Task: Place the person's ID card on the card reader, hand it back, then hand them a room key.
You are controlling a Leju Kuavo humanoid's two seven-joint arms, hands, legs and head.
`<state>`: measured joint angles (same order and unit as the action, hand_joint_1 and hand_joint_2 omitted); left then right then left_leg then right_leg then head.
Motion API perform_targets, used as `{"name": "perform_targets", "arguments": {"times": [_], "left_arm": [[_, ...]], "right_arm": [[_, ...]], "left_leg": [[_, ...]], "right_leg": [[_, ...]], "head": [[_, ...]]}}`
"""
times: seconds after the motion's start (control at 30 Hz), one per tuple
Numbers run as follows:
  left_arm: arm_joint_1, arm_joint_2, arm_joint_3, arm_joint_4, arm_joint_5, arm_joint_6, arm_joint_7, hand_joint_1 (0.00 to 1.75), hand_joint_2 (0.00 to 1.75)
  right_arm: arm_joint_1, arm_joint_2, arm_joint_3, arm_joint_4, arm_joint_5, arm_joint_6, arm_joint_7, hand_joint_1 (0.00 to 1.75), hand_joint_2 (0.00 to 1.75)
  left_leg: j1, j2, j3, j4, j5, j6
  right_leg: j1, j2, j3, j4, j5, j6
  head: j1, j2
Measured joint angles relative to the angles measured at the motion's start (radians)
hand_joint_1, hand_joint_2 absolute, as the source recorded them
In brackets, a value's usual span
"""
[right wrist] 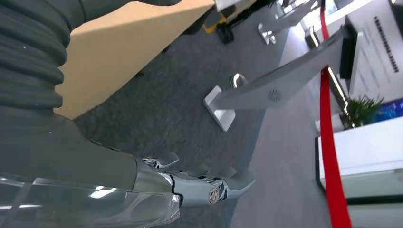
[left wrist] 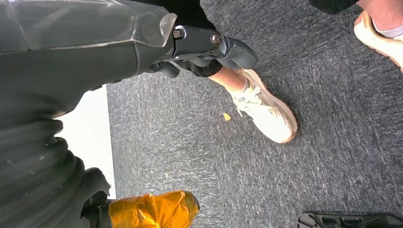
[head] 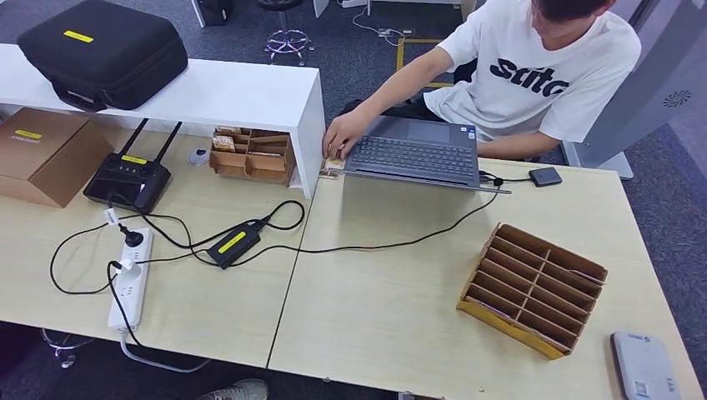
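1. Both hands are seen hanging over grey carpet: the left hand [left wrist: 209,50] is shown with fingers held open and nothing in them, and the right hand [right wrist: 204,183] is caught with fingers spread apart, holding nothing.
2. Across the head view, a light wooden table [head: 392,308] is laid out, with a white shelf [head: 242,96] standing on its far left part.
3. Behind the table, a person in a white T-shirt [head: 534,75] is seated, leaning over a grey laptop [head: 417,158].
4. On the shelf, a black case [head: 104,54] is parked; beneath it a brown cardboard box [head: 42,154] and a black router [head: 129,179] are lined up.
5. Toward the near right, a cardboard slotted organiser [head: 534,287] is set, and a grey card reader [head: 646,367] is spotted at the table's near right corner.
6. Left of centre, a white power strip [head: 129,279] and a black power adapter [head: 233,244] are linked by cables.
7. At the laptop's left edge, the person's hand [head: 346,133] is pressed down on a small card-like item; whether it is the ID card cannot be told.
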<state>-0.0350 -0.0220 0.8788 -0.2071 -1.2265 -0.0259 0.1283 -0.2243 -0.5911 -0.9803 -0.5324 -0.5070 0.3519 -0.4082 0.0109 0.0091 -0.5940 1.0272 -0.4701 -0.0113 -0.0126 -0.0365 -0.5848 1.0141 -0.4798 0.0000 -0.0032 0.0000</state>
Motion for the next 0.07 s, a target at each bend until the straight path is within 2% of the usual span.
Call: {"name": "perform_targets", "arguments": {"times": [0.07], "left_arm": [[0.000, -0.001, 0.000, 0.000, -0.003, 0.000, 0.001, 0.00, 1.75]], "right_arm": [[0.010, 0.008, -0.016, 0.001, -0.003, -0.003, 0.001, 0.00, 1.75]], "left_leg": [[0.000, 0.001, 0.000, 0.000, 0.000, 0.000]], "right_leg": [[0.000, 0.000, 0.000, 0.000, 0.000, 0.000]], "head": [[0.000, 0.000]]}}
